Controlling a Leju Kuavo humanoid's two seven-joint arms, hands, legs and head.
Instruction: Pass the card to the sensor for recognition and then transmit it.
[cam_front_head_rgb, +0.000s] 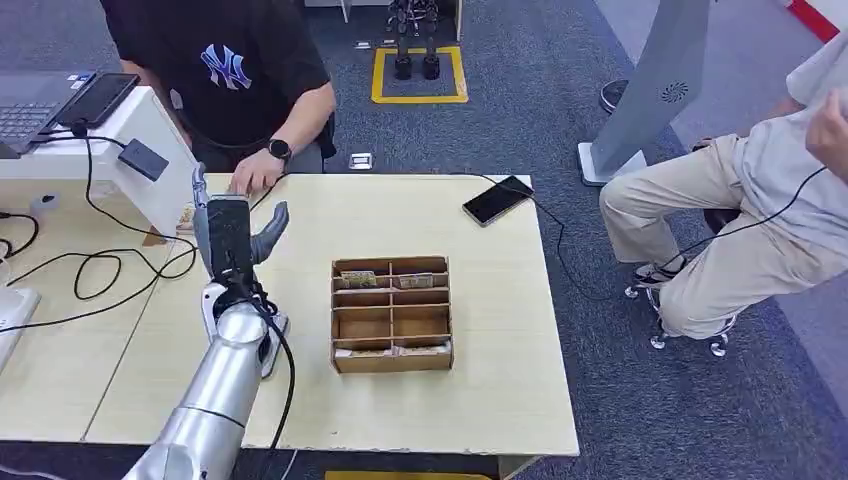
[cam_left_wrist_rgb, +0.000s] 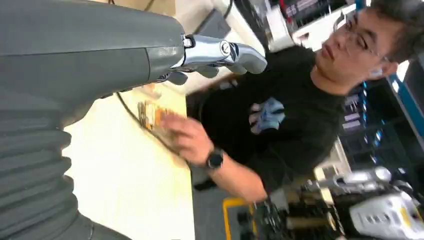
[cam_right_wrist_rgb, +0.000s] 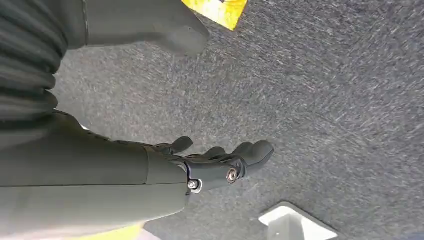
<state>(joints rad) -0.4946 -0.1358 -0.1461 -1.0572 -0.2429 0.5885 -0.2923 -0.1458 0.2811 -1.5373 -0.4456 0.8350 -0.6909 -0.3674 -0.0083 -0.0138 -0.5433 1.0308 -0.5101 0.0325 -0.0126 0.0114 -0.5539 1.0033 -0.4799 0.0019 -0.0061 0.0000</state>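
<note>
- Cards (cam_left_wrist_rgb: 152, 117) lie in a small stack at the far left edge of the table (cam_front_head_rgb: 480, 400), under the fingers of the seated person's hand (cam_front_head_rgb: 255, 178); in the left wrist view the stack sits just beyond the robot's raised left hand (cam_front_head_rgb: 238, 232).
- They look thin, flat and printed in yellow-brown tones, though motion blur makes the print unreadable and I cannot tell how many there are.
- Handling, as a judgement: a card is light and stiff but slick and low to the tabletop, so it probably wants a pinch across one short edge, thumb on one face and fingers on the other, leaving most of the face bare for the sensor to read.
- Left hand stands upright above the left part of the table, fingers apart and holding nothing, thumb (cam_front_head_rgb: 272, 228) spread out to the side.
- Right hand (cam_right_wrist_rgb: 220, 162) hangs over grey carpet, fingers loosely extended with nothing in them.
- A cardboard divider box (cam_front_head_rgb: 391, 312) sits mid-table with a few cards in its far compartments; a phone (cam_front_head_rgb: 497, 200) lies near the far right corner.
- A white angled unit (cam_front_head_rgb: 150, 165) stands at the table's left edge, possibly the sensor.
</note>
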